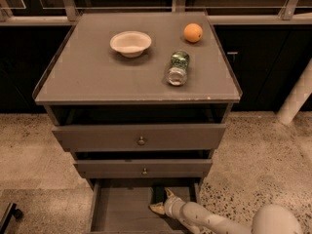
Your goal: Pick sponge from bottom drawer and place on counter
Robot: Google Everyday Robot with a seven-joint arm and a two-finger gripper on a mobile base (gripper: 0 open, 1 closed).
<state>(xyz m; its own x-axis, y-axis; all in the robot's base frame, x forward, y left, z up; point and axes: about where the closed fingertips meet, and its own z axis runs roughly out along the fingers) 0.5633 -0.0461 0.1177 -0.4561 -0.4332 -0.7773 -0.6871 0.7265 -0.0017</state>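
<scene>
The bottom drawer (117,213) is pulled out, showing its grey floor. The sponge (158,194) shows as a small dark block on that floor, toward the back right. My gripper (163,201) reaches into the drawer from the lower right on its pale arm. Its fingers are spread, one to the right of the sponge and one at its near side. I cannot tell whether they touch it. The counter (97,72) is the flat grey top of the cabinet.
On the counter stand a white bowl (130,43), an orange (193,32) and a green and silver can lying on its side. Two knobbed drawers (141,138) sit slightly open above the bottom one. A white post (297,94) stands at the right.
</scene>
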